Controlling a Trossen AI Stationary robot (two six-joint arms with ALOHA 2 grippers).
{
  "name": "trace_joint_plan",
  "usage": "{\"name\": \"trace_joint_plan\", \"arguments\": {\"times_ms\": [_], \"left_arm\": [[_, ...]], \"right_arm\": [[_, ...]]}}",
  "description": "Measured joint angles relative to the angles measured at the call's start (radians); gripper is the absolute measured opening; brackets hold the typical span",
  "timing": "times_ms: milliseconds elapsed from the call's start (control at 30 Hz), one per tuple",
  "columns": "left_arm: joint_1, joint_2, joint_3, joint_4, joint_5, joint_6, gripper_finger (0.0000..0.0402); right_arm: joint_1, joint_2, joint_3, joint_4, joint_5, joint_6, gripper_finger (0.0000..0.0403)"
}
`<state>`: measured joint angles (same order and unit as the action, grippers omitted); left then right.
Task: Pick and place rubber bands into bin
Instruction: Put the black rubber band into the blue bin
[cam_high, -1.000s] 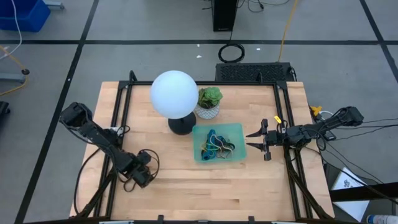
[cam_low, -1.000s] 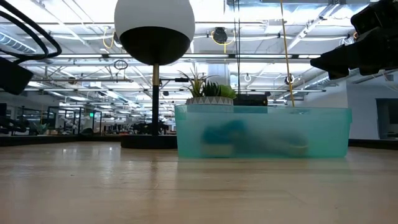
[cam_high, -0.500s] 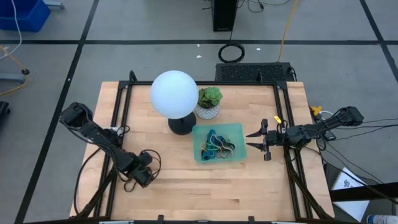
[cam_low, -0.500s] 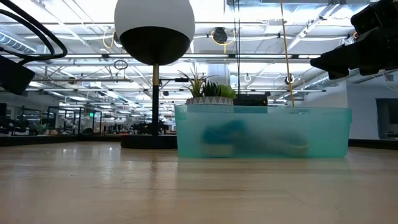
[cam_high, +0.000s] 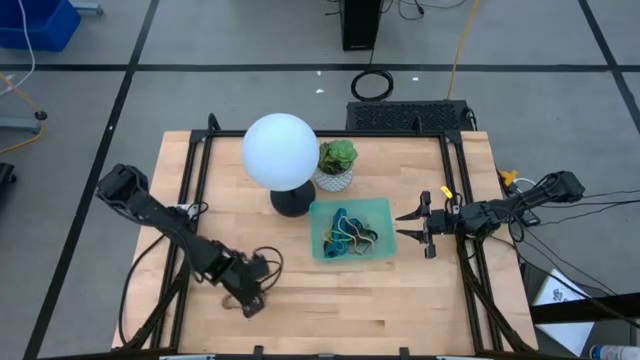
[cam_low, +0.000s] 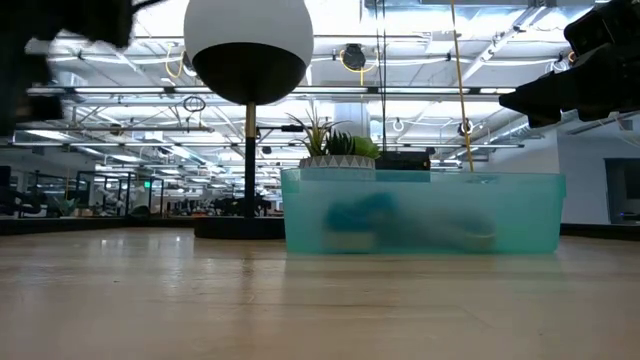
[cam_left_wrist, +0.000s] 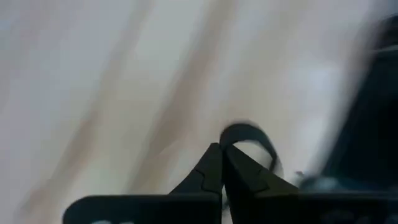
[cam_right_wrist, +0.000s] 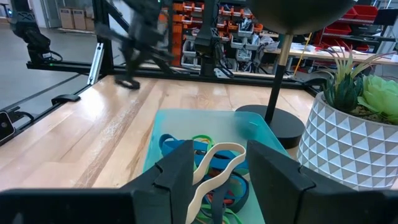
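Observation:
The mint-green bin (cam_high: 352, 230) stands right of the table's middle, with several coloured rubber bands (cam_right_wrist: 208, 163) lying in it. My left gripper (cam_high: 251, 305) is over the table's near left part, pointing steeply down. It is shut on a black rubber band (cam_left_wrist: 252, 134). My right gripper (cam_high: 405, 226) waits level just right of the bin, open, fingers pointing at it and holding nothing. The low view shows the bin (cam_low: 420, 210) from the side. My left gripper pinches a short stretch of the black rubber band's loop (cam_left_wrist: 231, 144) between its two fingertips. The fingers come from above, slanting down. The rest of the loop curls out beyond the tips. It is clear of the table.
A lamp with a white globe (cam_high: 280, 150) and a black round base (cam_high: 292, 203) stands just left of the bin's far corner. A white plant pot (cam_high: 336, 165) stands behind the bin. Black frame rails (cam_high: 190, 200) run along the table's left and right sides.
My left gripper has swung toward the table's right and near edge, most of it in the last half second, and has turned as it went. The right arm and the bin have kept still.

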<state>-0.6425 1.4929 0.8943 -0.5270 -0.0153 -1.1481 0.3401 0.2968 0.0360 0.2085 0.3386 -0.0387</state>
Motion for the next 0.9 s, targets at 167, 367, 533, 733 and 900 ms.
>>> {"name": "trace_joint_plan", "arguments": {"times_ms": [167,367,533,733,900], "left_arm": [[0.031,0.0,0.009,0.403,-0.013,0.284,0.0008],[0.074,0.0,0.009,0.691,-0.024,0.575,0.0008],[0.119,0.009,0.009,0.86,-0.016,0.765,0.0005],[0.15,0.035,0.009,1.06,0.035,1.099,0.0004],[0.169,0.093,0.068,1.11,0.032,1.275,0.0006]], "right_arm": [[0.0,0.0,0.0,0.0,0.0,0.0,0.0141],[0.0,0.0,0.0,0.0,0.0,-0.003,0.0141],[0.0,0.0,0.0,0.0,0.0,-0.008,0.0141],[0.0,0.0,0.0,-0.001,0.0,-0.016,0.0141],[0.0,0.0,0.0,-0.003,0.0,-0.026,0.0141]]}}
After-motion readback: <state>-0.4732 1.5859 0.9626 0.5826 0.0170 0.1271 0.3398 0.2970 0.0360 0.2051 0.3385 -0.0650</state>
